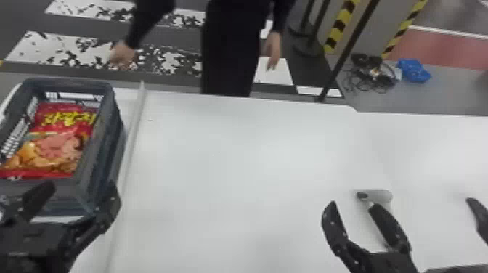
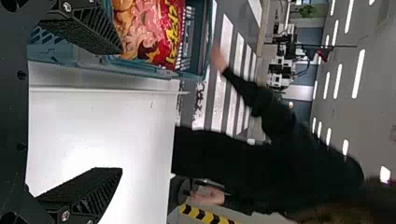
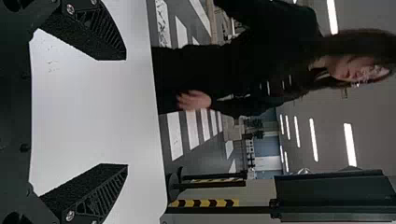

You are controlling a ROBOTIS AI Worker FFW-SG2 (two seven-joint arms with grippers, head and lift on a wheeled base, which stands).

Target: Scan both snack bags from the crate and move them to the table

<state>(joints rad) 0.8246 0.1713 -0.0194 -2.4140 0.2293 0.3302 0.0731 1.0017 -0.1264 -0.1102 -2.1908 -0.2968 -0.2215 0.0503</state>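
Tabletop (image 1: 236,159): white, smooth and flat, with a chamfered far right corner. Crate (image 1: 100,152): blue-grey rigid plastic with slotted inner walls, located at the left end of the tabletop. Its right wall rises between the bag space and the open tabletop; its near wall stands between the bag space and the near edge. Ridge (image 1: 132,138): straight, pale, just beside the crate's right side, running from the tabletop's far edge toward its near edge.

Left gripper (image 1: 83,185): at the crate's near right corner, reaching in from the lower left. Fingers spread wide, nothing held; contact with the crate cannot be determined. Right gripper (image 1: 352,205): above the near right part of the tabletop, fingertips directed toward the far edge. Fingers wide apart, nothing gripped. Both have black tapered fingers; the pads (image 3: 81,184) are coarse and grainy, the sides ribbed.

Snack bag (image 1: 60,141): lying face up inside the crate, yellow lettering toward the far wall, red end strip toward the near wall. Film is glossy and creased, red and orange. Anything beneath it is hidden.

Scanner (image 1: 381,196): rounded grey head with a black end, near the right gripper's fingertips; partly hidden by one finger. Black curved piece (image 1: 479,216): at the view's right edge, cut off; its identity cannot be determined.
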